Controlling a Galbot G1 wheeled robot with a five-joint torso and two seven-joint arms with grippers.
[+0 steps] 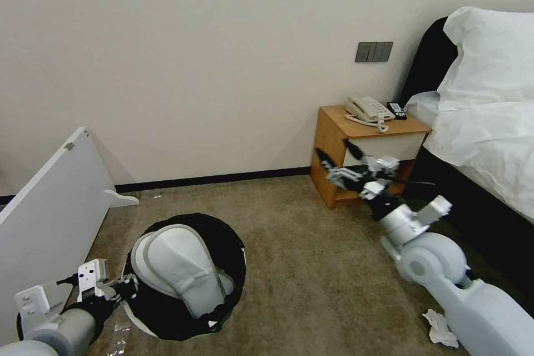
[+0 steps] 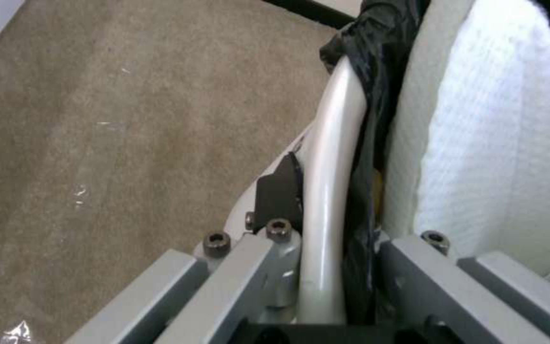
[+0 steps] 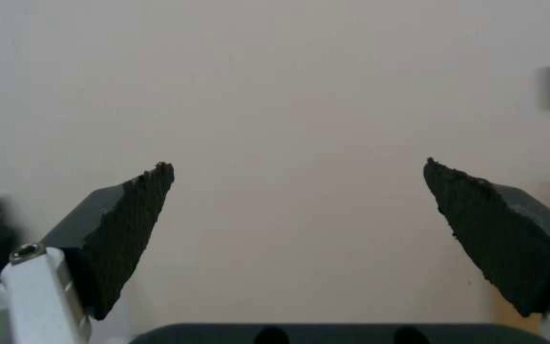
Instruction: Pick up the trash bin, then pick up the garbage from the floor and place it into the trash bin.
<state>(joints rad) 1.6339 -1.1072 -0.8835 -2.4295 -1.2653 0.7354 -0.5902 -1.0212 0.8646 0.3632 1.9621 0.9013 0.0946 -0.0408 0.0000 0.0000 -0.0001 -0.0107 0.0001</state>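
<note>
Right, the left gripper [image 2: 326, 267] is clamped on the rim of the trash bin [image 1: 233, 245], one finger outside the smooth white plastic lip, the other inside against the crinkled black liner. The bin hangs low at the robot's left, over the carpeted floor [image 1: 311, 267], its mouth turned toward the head camera. Inside lie two white slippers [image 1: 183, 267], soft and waffle-textured, oval soles stacked and long axes running roughly front to back.

Over on the right, the right gripper [image 1: 340, 161] is raised in front of the wooden nightstand [image 1: 334, 133], jaws spread wide with nothing between the dark, rough-faced pads [image 3: 129, 229].

The relation that counts: a crumpled white tissue [image 1: 439, 328] lies on the floor close by the right arm's base, below and behind that raised gripper, well apart from the bin on the far left. The right arm looks the nearer one to it.
</note>
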